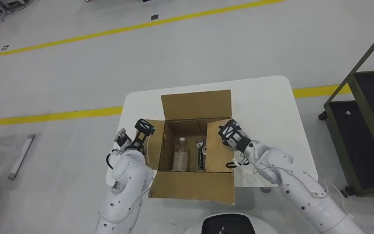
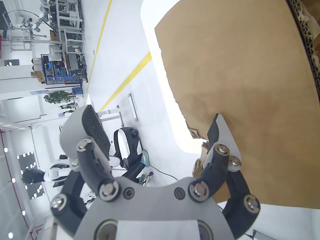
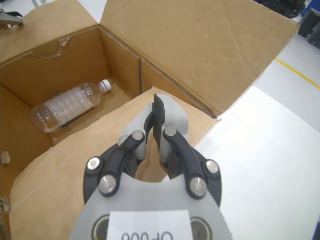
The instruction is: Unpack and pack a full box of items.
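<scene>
The cardboard box (image 1: 196, 105) stands in the middle of the white table (image 1: 263, 99), nearer its front edge, with all its flaps but the right one folded out. A clear plastic bottle (image 3: 67, 106) lies on the box floor, and a slim dark item (image 1: 200, 155) lies beside it. The left gripper (image 2: 152, 116) is at the left flap (image 2: 237, 63), spread wide, with one finger against the cardboard. The right gripper (image 3: 155, 106) is over the right flap (image 3: 75, 163), its fingers pressed together.

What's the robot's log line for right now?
left gripper: open, at left flap | right gripper: shut, over right flap | box: open, bottle inside
</scene>
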Robot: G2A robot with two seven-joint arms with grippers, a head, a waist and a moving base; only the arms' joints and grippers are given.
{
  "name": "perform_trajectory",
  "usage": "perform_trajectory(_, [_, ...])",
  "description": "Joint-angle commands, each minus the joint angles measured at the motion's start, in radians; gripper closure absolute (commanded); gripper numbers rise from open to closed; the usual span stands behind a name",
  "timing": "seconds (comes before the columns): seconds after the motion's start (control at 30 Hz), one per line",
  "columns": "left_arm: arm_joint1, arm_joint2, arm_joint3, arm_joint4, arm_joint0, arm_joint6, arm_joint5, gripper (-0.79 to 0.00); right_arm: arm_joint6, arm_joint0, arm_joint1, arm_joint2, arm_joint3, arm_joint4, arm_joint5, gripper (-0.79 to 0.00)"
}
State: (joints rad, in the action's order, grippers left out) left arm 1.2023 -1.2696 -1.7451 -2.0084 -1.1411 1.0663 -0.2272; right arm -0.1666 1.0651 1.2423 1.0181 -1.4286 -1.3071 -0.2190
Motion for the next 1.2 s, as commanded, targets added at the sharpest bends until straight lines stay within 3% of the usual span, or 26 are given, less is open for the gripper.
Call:
perform_trajectory(0.0, [0.002,0.0,-0.002,-0.004,-0.001,-0.002,0.003,-0.785,-0.002,-0.001,0.001,0.001,0.001,0.0,-0.001,0.0])
perform_trajectory(0.23, [0.01,0.001,-0.077,0.0,-0.017,-0.033,0.021,-0.785,0.063,0.017,0.004,0.037,-0.044,0.049,0.024,0.0])
perform_trajectory(0.4, [0.015,0.014,-0.189,-0.021,-0.045,-0.047,0.037,-0.785,0.14,0.068,-0.006,0.11,-0.135,0.056,0.049,0.0])
perform_trajectory(0.67, [0.027,0.063,-0.324,0.008,-0.067,-0.087,0.012,-0.785,0.187,0.188,-0.026,0.251,-0.247,0.068,0.082,0.0])
perform_trajectory(0.77, [0.03,0.088,-0.357,0.011,-0.067,-0.087,-0.046,-0.785,0.198,0.232,-0.032,0.299,-0.274,0.071,0.09,0.0])
perform_trajectory(1.0, [0.05,0.184,-0.366,0.255,-0.034,-0.199,-0.151,-0.785,0.214,0.308,-0.039,0.371,-0.278,0.078,0.116,0.0])
perform_trajectory(1.17, [0.064,0.213,-0.27,0.593,-0.001,-0.281,-0.261,-0.785,0.221,0.34,-0.04,0.395,-0.287,0.079,0.119,0.0])
